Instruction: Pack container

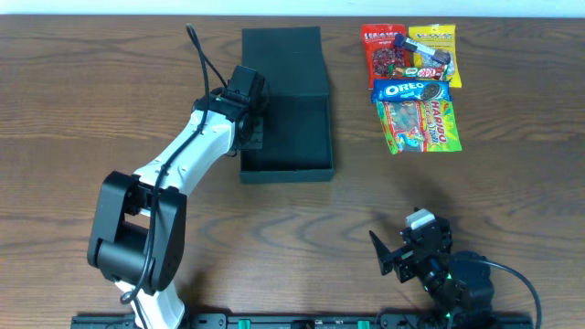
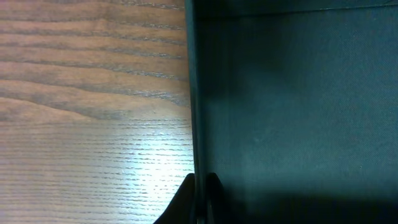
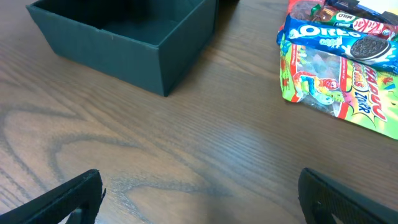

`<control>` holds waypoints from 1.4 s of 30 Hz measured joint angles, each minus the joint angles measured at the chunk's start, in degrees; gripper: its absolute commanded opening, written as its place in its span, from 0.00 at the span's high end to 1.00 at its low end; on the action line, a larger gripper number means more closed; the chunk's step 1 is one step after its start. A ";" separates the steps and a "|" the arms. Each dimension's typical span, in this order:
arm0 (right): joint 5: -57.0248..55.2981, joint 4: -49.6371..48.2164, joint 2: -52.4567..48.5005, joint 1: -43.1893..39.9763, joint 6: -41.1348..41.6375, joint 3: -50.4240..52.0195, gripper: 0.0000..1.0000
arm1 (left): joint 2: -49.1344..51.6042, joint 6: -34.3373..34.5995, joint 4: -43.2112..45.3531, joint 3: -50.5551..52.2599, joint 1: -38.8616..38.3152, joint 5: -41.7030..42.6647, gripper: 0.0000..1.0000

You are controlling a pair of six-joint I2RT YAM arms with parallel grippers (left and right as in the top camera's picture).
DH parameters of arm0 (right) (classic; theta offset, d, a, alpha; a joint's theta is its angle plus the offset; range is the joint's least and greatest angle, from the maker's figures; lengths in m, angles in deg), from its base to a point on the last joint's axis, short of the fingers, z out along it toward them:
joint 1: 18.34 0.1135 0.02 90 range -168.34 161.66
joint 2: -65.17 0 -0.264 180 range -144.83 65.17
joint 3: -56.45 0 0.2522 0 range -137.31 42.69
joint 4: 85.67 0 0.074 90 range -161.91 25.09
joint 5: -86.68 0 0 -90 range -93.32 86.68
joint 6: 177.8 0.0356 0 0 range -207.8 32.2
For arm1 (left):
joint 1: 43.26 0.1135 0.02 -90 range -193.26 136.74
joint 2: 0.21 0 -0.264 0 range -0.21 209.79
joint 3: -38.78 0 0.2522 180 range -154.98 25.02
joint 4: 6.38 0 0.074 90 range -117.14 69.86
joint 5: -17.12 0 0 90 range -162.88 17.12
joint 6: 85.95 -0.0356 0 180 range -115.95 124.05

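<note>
The matte dark teal-black square cardboard container (image 1: 288, 128) stands on the brown wooden counter (image 1: 110, 82) at upper centre of the overhead frame, its lid flap folded back toward the top edge and its interior bare. The left gripper (image 2: 200, 200) sits at the container's left wall, jaws pinched closed on that wall's rim. The right gripper (image 3: 202, 202) rests low at lower right, well apart from the container, jaws spread wide and holding nothing. A blue Oreo pack (image 1: 410, 90), a multicoloured gummy bag (image 1: 420, 126), a red packet (image 1: 384, 53) and a yellow packet (image 1: 434, 50) lie clustered at upper right.
</note>
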 measured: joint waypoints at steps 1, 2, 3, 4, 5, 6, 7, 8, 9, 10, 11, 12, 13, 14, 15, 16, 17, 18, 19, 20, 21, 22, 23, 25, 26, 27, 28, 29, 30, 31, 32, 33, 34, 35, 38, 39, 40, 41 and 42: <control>0.00 0.00 0.00 0.00 0.00 0.00 0.01 | 0.00 -0.50 0.07 0.00 0.00 -0.28 0.94; 0.00 0.00 0.00 0.00 0.00 0.00 0.01 | 0.00 -0.90 0.11 0.00 0.00 -0.52 0.94; 0.00 0.00 0.00 0.00 0.00 0.00 0.01 | 0.00 -1.16 0.15 0.00 0.00 -0.70 0.94; 0.00 0.00 0.00 0.00 0.00 0.00 0.01 | 0.00 -1.40 0.15 0.00 0.00 -0.79 0.94; 0.00 -0.02 0.00 0.00 0.00 0.00 0.01 | 0.00 -1.60 0.15 0.00 0.00 -0.79 0.94; 0.00 -0.02 0.00 0.00 0.00 0.00 0.01 | 0.00 -1.84 0.15 0.00 0.00 -0.81 0.89; 0.00 0.00 0.00 0.00 0.00 0.00 0.01 | 0.00 -1.95 0.17 0.00 0.00 -0.85 0.66; 0.00 0.00 0.00 0.00 0.00 0.00 0.01 | 0.00 -2.40 0.17 0.00 0.00 -0.87 0.46; 0.00 0.00 0.00 0.00 0.00 0.00 0.01 | 0.00 -2.25 0.17 0.00 0.00 -0.94 0.39; 0.00 0.00 0.00 0.00 0.00 0.00 0.01 | 0.00 -2.25 0.15 0.00 0.00 -0.96 0.38; 0.00 0.00 0.00 0.00 0.00 0.00 0.01 | 0.00 -2.16 0.04 -0.02 0.00 -0.98 0.35; 0.00 0.00 0.00 0.00 0.00 0.00 0.01 | 0.00 -2.19 -0.55 -0.26 0.00 -0.96 0.32; 0.00 -0.02 0.00 0.00 0.00 0.00 0.01 | 0.00 -2.10 -1.70 -0.76 0.00 -0.98 0.28; 0.00 0.00 0.00 0.00 0.00 0.00 0.01 | 0.02 -1.84 -3.78 -1.88 0.00 -1.01 0.25; 0.00 -0.02 0.00 0.00 0.00 0.00 0.00 | 0.00 -1.38 -6.23 -3.85 0.00 -0.96 0.22; 0.00 -0.02 0.00 0.00 0.00 0.00 0.01 | 0.00 -1.16 -8.68 -6.75 0.00 -0.96 0.18; 0.00 0.00 0.00 0.00 0.00 0.00 0.01 | -0.02 -1.20 -10.12 -8.98 0.00 -0.98 0.14; 0.00 0.02 0.00 0.00 0.00 0.00 0.01 | -0.02 -0.90 -12.70 -12.07 0.00 -1.01 0.11; 0.00 -0.02 0.00 0.00 0.00 0.00 0.01 | -0.22 -0.66 -14.60 -14.93 0.00 -1.01 0.06; 0.00 0.00 0.00 0.00 0.00 0.00 0.01 | -0.50 -0.72 -16.06 -17.31 0.00 -0.98 0.05; 0.00 0.00 0.00 0.00 0.00 0.00 0.01 | -0.94 -0.63 -17.46 -19.61 0.00 -0.98 0.05; 0.00 0.00 0.00 0.00 0.00 0.00 0.01 | -1.64 -0.61 -18.64 -21.73 0.00 -0.94 0.05; 0.00 -0.02 0.00 0.00 0.00 0.00 0.01 | -2.51 -0.61 -19.78 -23.39 0.00 -0.81 0.05; 0.00 0.00 0.00 0.00 0.00 0.00 0.01 | -4.61 -0.61 -20.85 -25.16 0.00 -0.22 0.05; 0.00 0.00 0.00 0.00 0.00 0.00 0.01 | -5.64 -0.61 -21.18 -25.44 0.00 0.35 0.05; 0.00 0.00 0.00 0.00 0.00 0.00 0.01 | -6.84 -0.63 -21.99 -25.64 0.00 1.22 0.05; 0.00 0.00 0.00 0.00 0.00 0.00 0.01 | -7.45 -0.63 -22.75 -25.68 0.00 1.90 0.05; 0.00 -0.04 0.00 0.00 0.00 0.00 0.01 | -7.76 -0.61 -23.61 -25.68 0.00 2.51 0.05; 0.00 -0.20 0.00 0.00 0.00 0.00 0.01 | -7.85 -0.61 -24.26 -25.68 0.00 2.86 0.05; 0.02 -0.70 0.00 0.00 0.00 0.00 0.01 | -7.85 -0.61 -25.00 -25.68 0.00 3.21 0.05; 0.31 -2.01 0.00 0.00 0.20 0.02 0.01 | -7.82 -0.61 -25.59 -25.68 0.00 3.63 0.05; 1.25 -3.21 0.00 0.00 1.14 0.07 0.01 | -7.82 -0.61 -26.14 -25.68 0.00 4.26 0.05; 2.62 -4.55 0.00 0.00 2.29 0.11 0.01 | -7.82 -0.61 -26.77 -25.68 0.00 4.87 0.05; 4.66 -5.75 0.00 0.00 4.20 0.13 0.01 | -7.82 -0.61 -27.23 -25.68 0.00 5.29 0.05; 12.44 -9.73 0.00 0.00 12.17 0.17 0.01 | -7.82 -0.61 -29.33 -25.68 0.00 7.10 0.05; 14.45 -10.75 0.00 0.00 14.84 0.17 0.01 | -7.82 -0.61 -30.05 -25.68 0.00 7.48 0.05; 16.98 -11.82 0.00 0.00 18.49 0.20 0.01 | -7.82 -0.61 -30.69 -25.68 0.00 7.76 0.05; 19.69 -12.57 0.00 0.00 22.64 0.20 0.01 | -7.82 -0.61 -31.23 -25.68 0.00 8.11 0.05; 22.38 -12.83 0.00 0.00 27.04 0.20 0.01 | -7.82 -0.61 -31.76 -25.68 0.00 8.44 0.05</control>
